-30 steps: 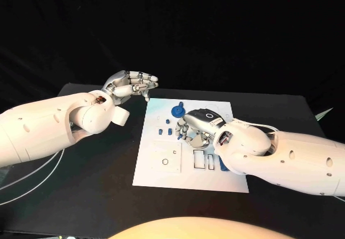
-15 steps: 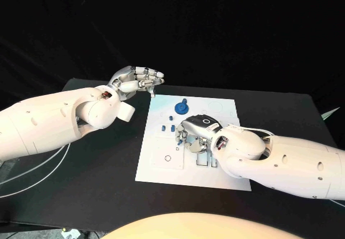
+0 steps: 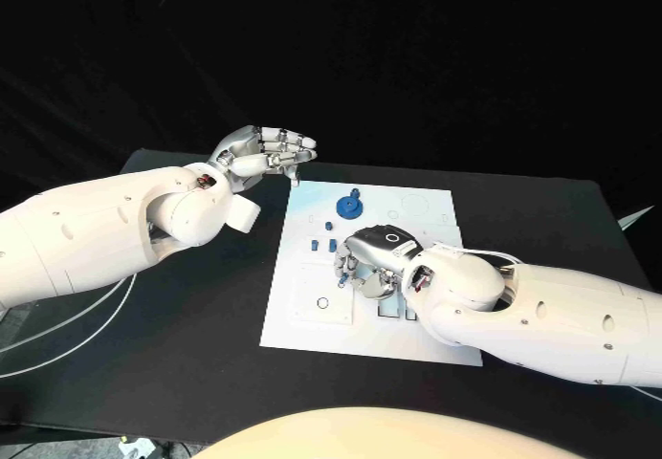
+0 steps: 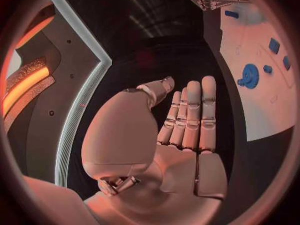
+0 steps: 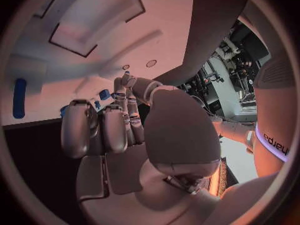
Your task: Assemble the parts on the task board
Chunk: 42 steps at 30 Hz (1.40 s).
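Progress looks small: right hand (image 3: 370,260) has sunk lower over the task board (image 3: 428,212), fingers curled, perhaps pinching a part; left hand (image 3: 265,149) stays partly open, empty.

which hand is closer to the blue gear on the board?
Right. The left hand hovers off the task board beyond its far left corner, diagonally from the blue gear; the right hand sits over the board's middle, nearer the robot.
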### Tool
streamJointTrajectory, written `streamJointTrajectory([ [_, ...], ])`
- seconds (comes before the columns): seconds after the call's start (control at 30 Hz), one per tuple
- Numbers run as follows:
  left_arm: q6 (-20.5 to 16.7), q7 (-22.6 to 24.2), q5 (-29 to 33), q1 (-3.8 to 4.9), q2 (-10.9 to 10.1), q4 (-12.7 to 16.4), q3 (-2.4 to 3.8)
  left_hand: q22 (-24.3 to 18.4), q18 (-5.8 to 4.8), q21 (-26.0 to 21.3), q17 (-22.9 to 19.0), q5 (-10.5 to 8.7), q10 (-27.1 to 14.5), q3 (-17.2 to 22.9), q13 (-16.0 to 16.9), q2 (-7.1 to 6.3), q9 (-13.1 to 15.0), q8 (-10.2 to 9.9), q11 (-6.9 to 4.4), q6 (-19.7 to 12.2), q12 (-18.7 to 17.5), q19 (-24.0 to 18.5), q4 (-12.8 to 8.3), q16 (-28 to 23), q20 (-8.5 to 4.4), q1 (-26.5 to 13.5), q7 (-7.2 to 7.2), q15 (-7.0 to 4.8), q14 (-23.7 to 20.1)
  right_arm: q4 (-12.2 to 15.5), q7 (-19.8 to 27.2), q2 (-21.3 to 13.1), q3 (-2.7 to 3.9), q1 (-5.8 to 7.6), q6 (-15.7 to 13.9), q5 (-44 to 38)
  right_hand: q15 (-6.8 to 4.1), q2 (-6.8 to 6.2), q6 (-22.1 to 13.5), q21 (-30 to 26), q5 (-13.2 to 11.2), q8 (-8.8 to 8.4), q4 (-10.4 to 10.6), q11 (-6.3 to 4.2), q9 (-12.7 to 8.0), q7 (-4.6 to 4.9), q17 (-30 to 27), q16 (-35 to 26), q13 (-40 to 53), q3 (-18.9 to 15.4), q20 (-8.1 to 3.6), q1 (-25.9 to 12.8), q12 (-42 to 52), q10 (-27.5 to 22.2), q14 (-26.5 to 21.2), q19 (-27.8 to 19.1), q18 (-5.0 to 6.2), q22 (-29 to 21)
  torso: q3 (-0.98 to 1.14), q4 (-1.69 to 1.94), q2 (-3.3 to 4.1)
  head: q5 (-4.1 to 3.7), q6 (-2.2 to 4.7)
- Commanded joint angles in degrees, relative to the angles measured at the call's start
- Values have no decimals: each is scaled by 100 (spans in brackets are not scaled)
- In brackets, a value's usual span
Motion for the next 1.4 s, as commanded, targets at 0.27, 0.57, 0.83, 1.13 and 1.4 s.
streamJointTrajectory([
  [0.27,94,25,20,3,9,14,6,-6,85,-35,-8,18,-31,-11,-7,8,-6,-17,9,-22,23,9,-7,-34,36,34,30,17,-25,-25,6,31,-11,-33,178,-116,-24,27,15,-29,-1,7,-28,-29,8,17,-6,-23,7,9,-40,-15,-10,-5,293,180,-43,558,0,5,0,-10,-30],
  [0.57,97,21,20,3,2,17,6,-6,85,-35,-8,18,-31,-11,-7,8,-6,-17,9,-22,23,9,-7,-34,36,34,30,17,-25,-61,-19,44,-16,-38,234,-141,-24,30,13,-33,0,5,-33,-29,10,17,-9,-24,7,10,-40,-16,-15,-5,293,179,-43,557,-4,5,-1,-16,-36],
  [0.83,104,16,20,3,-4,19,6,-6,85,-35,-8,18,-31,-11,-7,8,-6,-17,9,-22,23,9,-7,-34,36,34,30,17,-25,-128,-19,85,-20,-57,244,-155,-24,33,12,-32,1,3,-36,-29,11,18,-8,-23,8,11,-41,-18,-19,-4,293,179,-43,558,-3,3,0,-18,-39],
  [1.13,104,12,20,3,-10,21,6,-6,85,-35,-8,18,-31,-11,-7,8,-6,-17,9,-22,23,9,-7,-34,36,34,30,17,-25,-135,-13,130,-26,-92,338,-155,-24,33,12,-32,1,3,-36,-29,11,18,-8,-23,8,11,-41,-18,-19,-4,293,179,-43,558,-1,-1,-1,-12,-37],
  [1.4,104,11,20,3,-13,21,6,-9,86,-39,-10,18,-47,-21,-6,14,-3,-6,11,-14,34,8,-2,-34,40,26,30,20,-26,-133,-13,147,-29,-99,389,-156,-24,33,12,-32,1,3,-36,-29,11,18,-8,-23,8,11,-41,-18,-19,-4,293,179,-43,558,-4,1,-1,-23,-48],
])
